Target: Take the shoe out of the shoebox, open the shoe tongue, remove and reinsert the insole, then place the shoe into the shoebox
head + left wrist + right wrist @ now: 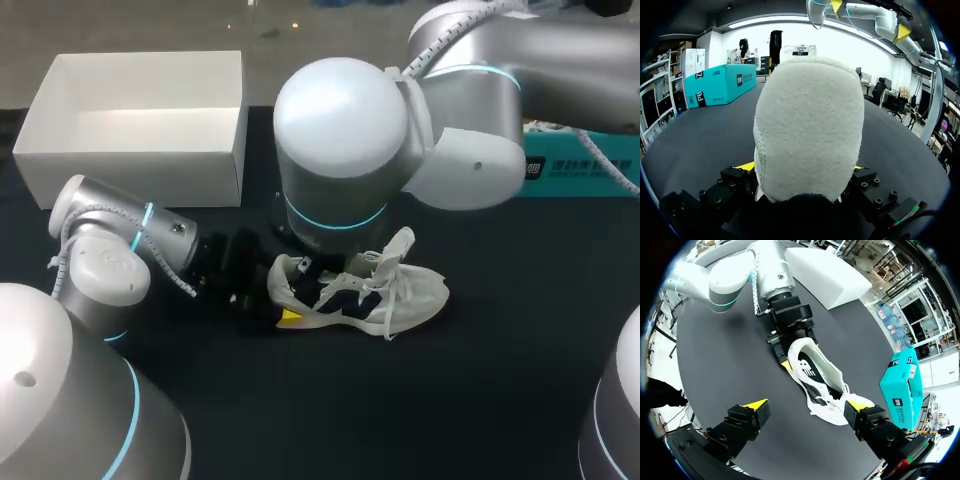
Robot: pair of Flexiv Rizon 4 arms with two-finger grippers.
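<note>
A white shoe (360, 292) with dark side panels lies on the black table, its toe to the right and its tongue and laces standing loose. My left gripper (283, 293) is shut on the shoe's heel. In the left wrist view the heel (810, 130) fills the space between the yellow tips. My right gripper (806, 405) hangs open above the shoe (815, 372), its fingers spread wide and touching nothing. In the head view it is hidden under my right arm. The white shoebox (140, 120) stands open at the back left with nothing in it.
A teal box (580, 165) lies at the table's right back edge. My right arm's big joints (345, 130) hover over the table's middle, just behind the shoe. Bare black tabletop stretches in front of the shoe.
</note>
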